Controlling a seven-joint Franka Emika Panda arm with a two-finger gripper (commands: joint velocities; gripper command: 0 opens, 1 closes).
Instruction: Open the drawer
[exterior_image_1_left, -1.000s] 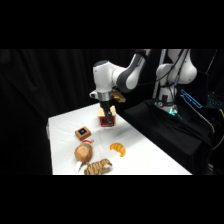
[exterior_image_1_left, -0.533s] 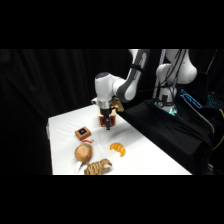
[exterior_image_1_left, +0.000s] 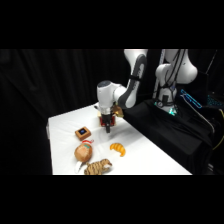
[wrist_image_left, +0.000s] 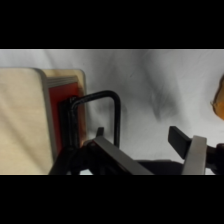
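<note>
Drawer (wrist_image_left: 35, 120) — tan wooden box, red front, dark wire handle (wrist_image_left: 102, 112) standing out from the face. Sits toward the table's (exterior_image_1_left: 150, 155) far edge, largely hidden under the gripper (exterior_image_1_left: 107, 125) in the side view. Wrist view: fingers parted, one finger beside the handle loop, the other well off to the right; nothing clamped between them. Nearer the table's left edge — small brown block with blue top (exterior_image_1_left: 83, 132). Toward the near edge: a croissant (exterior_image_1_left: 117, 148), a round brown bread-like item (exterior_image_1_left: 82, 152), a striped item (exterior_image_1_left: 98, 166)
</note>
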